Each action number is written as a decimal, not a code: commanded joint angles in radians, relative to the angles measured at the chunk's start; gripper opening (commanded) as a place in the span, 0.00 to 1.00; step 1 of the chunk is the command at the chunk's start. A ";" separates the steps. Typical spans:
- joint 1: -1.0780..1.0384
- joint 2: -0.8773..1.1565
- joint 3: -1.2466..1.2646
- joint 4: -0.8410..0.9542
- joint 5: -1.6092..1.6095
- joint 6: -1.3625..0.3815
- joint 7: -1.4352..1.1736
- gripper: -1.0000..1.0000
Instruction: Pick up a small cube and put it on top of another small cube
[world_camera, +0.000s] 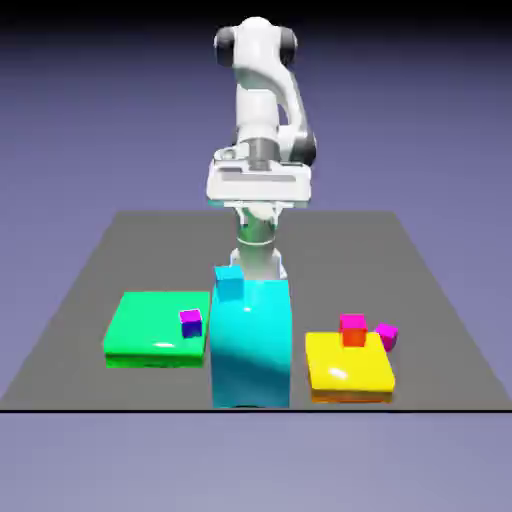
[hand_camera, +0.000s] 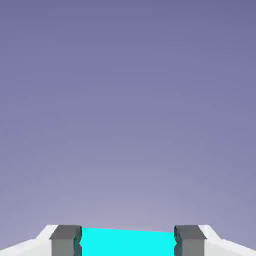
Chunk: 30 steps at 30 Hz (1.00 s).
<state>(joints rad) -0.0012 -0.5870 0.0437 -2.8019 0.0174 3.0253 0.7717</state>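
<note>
simulated robotics scene, white robot arm (world_camera: 257, 110), plain backdrop

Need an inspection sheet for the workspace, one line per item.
Surface: dark grey table, no spill or mark seen.
Job's things: magenta cube beside the yellow slab's far right corner in the exterior view; red-orange cube with pink top at that slab's far edge. Not stacked.
Clutter: tall cyan block, cyan cube at its top, green slab, purple-and-blue cube at the slab's right side.
Gripper: open, fingers apart; cyan shows between them in the hand view.
Cables: nothing seen.
Surroundings: plain blue-violet backdrop.
</note>
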 joint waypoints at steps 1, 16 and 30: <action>-0.011 -0.014 0.036 0.007 0.014 -0.010 0.025 0.50; -0.176 -0.225 0.580 0.108 0.231 -0.155 0.406 0.50; -0.329 -0.422 1.087 0.202 0.433 -0.291 0.762 0.50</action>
<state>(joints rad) -0.3304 -1.0090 1.1309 -2.5997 0.4499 2.7342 1.5338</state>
